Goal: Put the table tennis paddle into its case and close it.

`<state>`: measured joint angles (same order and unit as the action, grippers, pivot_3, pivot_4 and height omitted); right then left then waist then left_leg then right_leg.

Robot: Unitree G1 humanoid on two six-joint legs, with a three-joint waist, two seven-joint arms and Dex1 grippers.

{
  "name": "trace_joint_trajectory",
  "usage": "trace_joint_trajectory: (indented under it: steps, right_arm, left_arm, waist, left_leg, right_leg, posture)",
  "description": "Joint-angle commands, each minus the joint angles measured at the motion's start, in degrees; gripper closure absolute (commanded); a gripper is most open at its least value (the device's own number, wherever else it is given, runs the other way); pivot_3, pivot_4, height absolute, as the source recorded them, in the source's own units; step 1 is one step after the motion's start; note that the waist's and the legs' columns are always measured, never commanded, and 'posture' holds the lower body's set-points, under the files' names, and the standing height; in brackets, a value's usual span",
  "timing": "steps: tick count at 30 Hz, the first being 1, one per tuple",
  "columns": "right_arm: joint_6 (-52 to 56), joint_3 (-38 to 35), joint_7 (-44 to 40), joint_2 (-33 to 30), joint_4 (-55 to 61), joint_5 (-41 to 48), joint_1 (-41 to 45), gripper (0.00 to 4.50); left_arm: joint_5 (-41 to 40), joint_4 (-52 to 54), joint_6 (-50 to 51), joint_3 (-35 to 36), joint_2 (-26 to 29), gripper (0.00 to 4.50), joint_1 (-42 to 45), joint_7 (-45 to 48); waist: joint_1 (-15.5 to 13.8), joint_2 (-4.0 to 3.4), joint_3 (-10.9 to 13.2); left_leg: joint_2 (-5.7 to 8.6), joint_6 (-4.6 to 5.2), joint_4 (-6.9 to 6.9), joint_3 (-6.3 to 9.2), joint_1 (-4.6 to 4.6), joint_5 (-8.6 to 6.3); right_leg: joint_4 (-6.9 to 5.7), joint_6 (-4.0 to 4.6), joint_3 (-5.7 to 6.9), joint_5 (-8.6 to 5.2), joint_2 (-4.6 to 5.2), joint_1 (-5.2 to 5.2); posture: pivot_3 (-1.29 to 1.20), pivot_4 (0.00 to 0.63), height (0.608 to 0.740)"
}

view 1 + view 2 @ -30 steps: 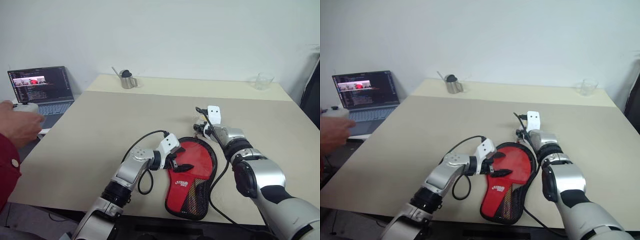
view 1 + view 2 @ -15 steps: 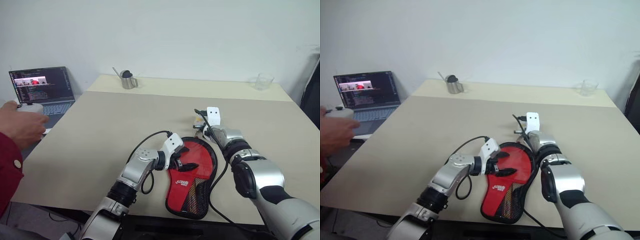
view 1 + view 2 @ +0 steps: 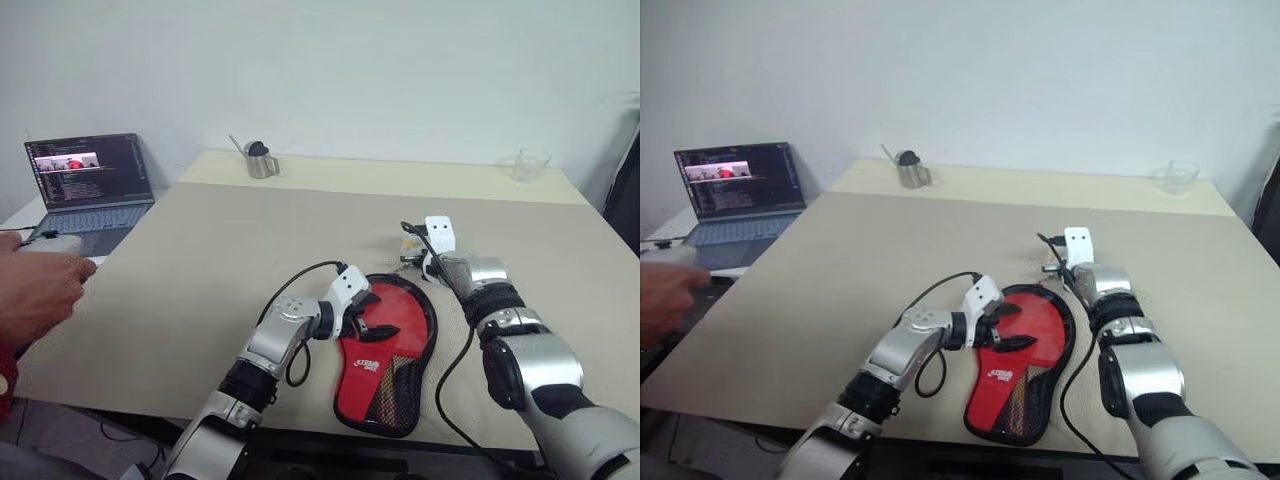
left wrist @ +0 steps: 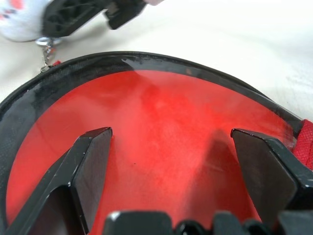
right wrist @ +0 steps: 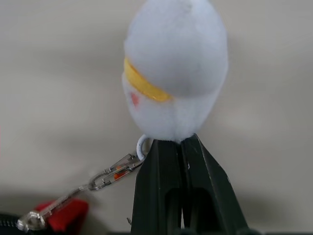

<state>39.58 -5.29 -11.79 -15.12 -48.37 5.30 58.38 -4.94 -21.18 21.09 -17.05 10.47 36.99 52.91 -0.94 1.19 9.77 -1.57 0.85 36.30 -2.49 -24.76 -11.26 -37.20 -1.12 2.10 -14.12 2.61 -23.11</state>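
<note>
Right wrist view: the right gripper (image 5: 182, 147) is pressed together on the white plush charm (image 5: 175, 68) clipped to the case (image 3: 385, 345), which lies near the table's (image 3: 200, 270) front edge. The left gripper (image 4: 171, 161) is spread over its red side.

arms: silver-grey shells, black joints
wrists: white camera blocks, black looping cables
fingers (image 4: 90, 166): black, wedge-shaped, ribbed
</note>
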Motion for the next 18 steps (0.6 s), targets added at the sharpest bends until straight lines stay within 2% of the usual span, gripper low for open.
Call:
trace_joint_trajectory:
  steps: [1, 9, 18]
  right_arm:
    - [5.9, 0.3, 0.2, -3.2, 8.7, -0.8, -3.6, 4.48]
    - [14.0, 1.3, -0.9, -5.5, 21.8, -0.6, -9.5, 4.48]
    - [22.6, 2.1, -4.1, -11.2, 35.1, 0.4, -16.6, 4.48]
  left_arm:
    - [1.3, -3.7, 0.9, -2.2, -0.6, 0.24, -1.2, 0.2]
    - [1.9, -5.3, 0.2, -2.3, -1.2, 0.24, -0.4, 0.4]
    - [2.4, -7.3, -0.9, -2.4, -1.7, 0.24, 0.5, 0.7]
  waist:
    - [-0.2, -0.11, -0.1]
    - [-0.4, -0.35, -0.3]
    - [-0.5, -0.41, -0.3]
  left_leg:
    - [0.0, 0.0, 0.01, -0.01, 0.0, 0.0]
    - [0.0, 0.02, 0.04, 0.0, 0.0, 0.01]
    - [0.02, 0.06, 0.28, -0.01, -0.03, 0.03]
  right_leg:
    - [0.0, 0.0, 0.0, 0.0, 0.0, 0.0]
    - [-0.01, -0.02, 0.03, 0.0, -0.01, 0.0]
    - [0.0, -0.29, 0.07, 0.02, -0.01, 0.03]
  posture:
    - [0.0, 0.15, 0.74]
    - [0.0, 0.15, 0.74]
    - [0.0, 0.15, 0.74]
